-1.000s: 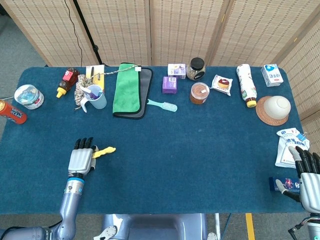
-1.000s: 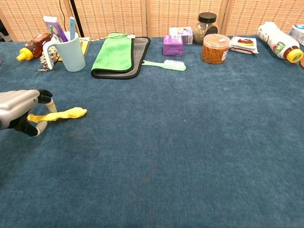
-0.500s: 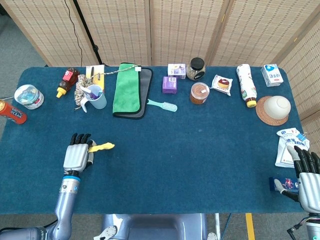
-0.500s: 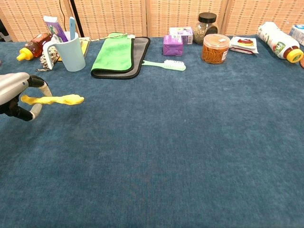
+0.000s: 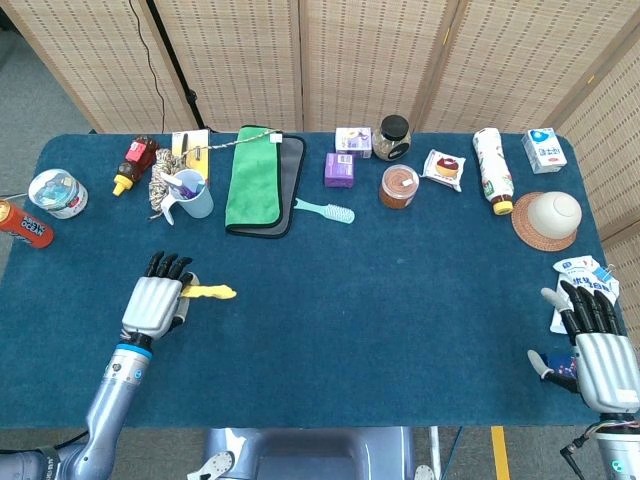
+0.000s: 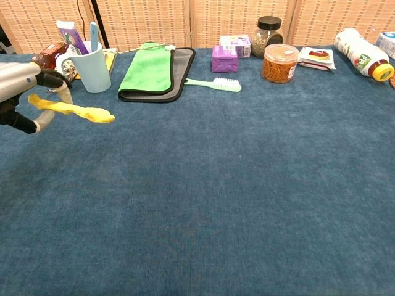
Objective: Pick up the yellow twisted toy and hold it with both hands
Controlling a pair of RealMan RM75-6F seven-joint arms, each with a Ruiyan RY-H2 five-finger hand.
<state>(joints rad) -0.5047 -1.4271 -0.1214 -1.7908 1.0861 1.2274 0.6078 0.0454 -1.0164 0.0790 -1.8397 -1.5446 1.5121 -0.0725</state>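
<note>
yellow twisted toy (image 6: 73,110) pinched in left robot hand (image 5: 155,303); right robot hand (image 5: 598,345) seemingly spread, empty.

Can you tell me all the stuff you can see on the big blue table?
yellow twisted toy: 1, yellow, held in left hand
cup: 1, light blue, back left
towel: 1, green, on grey mat
brush: 1, mint, beside mat
box: 1, purple, back middle
jars: 2, back middle
bottle: 1, white, back right
bowl: 1, cream, right
table: 1, blue
left hand: holds toy
right hand: fingers apart, right edge
</note>
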